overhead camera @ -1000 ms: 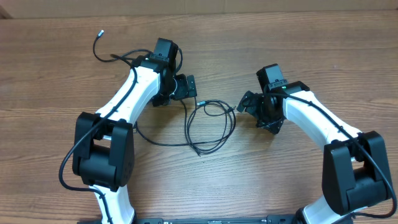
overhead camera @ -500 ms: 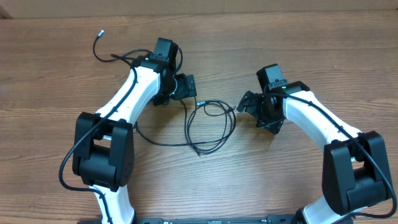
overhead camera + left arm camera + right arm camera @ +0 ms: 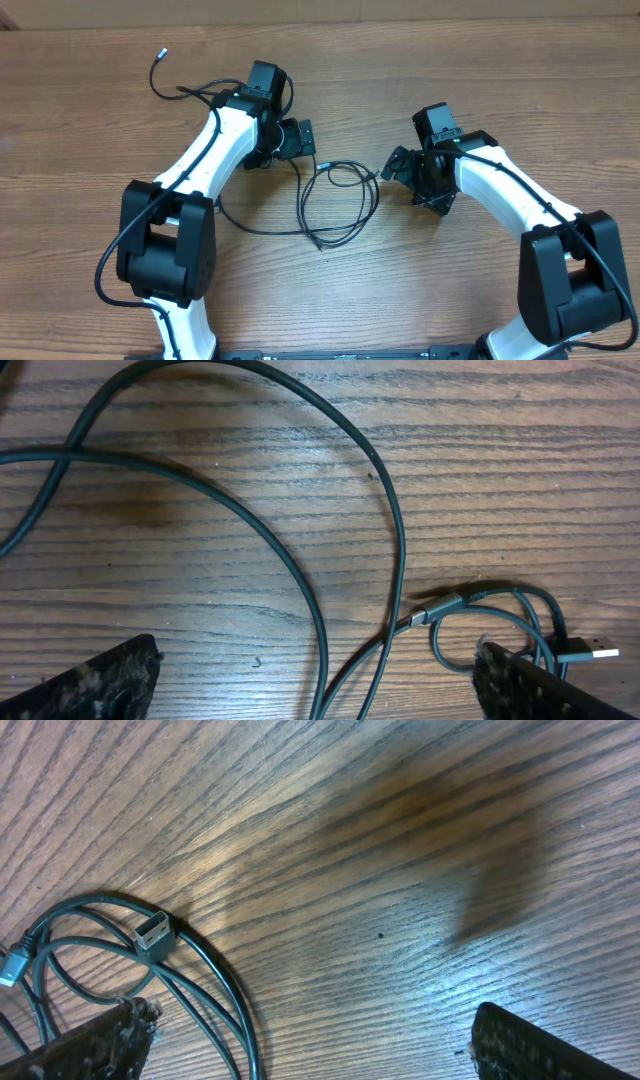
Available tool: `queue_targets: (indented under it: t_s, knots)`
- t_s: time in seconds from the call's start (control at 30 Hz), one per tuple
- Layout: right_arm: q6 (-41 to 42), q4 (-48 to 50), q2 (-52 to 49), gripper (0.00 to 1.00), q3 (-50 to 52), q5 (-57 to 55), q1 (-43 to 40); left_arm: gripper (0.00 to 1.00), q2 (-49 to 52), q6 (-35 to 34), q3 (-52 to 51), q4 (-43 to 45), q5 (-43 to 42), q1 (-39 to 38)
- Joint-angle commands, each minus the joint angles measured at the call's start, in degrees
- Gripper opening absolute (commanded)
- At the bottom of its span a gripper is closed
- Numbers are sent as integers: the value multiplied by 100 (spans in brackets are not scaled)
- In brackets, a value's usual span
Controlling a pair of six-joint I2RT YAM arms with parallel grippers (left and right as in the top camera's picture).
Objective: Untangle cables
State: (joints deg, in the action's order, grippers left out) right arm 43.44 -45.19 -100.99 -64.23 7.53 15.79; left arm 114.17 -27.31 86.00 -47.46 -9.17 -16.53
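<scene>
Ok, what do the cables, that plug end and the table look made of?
The cables look like rubber- or plastic-jacketed cord: dark, matte, smooth, bending in soft loops. The plug seems metal: a silvery, shiny rectangular shell. The table looks like wood or wood-look laminate: brown grain lines, slight sheen; which, I cannot tell.

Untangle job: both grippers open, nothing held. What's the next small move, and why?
Probably slide the left gripper sideways over the USB plug and lower: it's open, holding nothing, and the plug and small cable coil lie off-centre by one fingertip.
</scene>
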Motion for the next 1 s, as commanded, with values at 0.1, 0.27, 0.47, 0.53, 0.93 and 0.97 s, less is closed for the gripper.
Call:
queue_targets:
  t_s: [0.1, 0.27, 0.47, 0.53, 0.93, 0.97]
  knots:
    - [-42, 7, 103, 100, -98, 7, -17, 100, -103, -15, 72, 17, 83, -76]
    - [-42, 7, 103, 100, -98, 7, -17, 100, -103, -15, 72, 20, 83, -81]
    - [-42, 7, 103, 100, -98, 7, -17, 98, -103, -61, 72, 17, 57, -131]
    - [-42, 7, 103, 100, -98, 7, -17, 99, -103, -63, 72, 22, 57, -205]
    - [-42, 7, 103, 100, -98, 7, -17, 4, -103, -61, 72, 57, 59, -450]
    - [-42, 7, 103, 100, -98, 7, -17, 5, -103, -61, 72, 57, 59, -450]
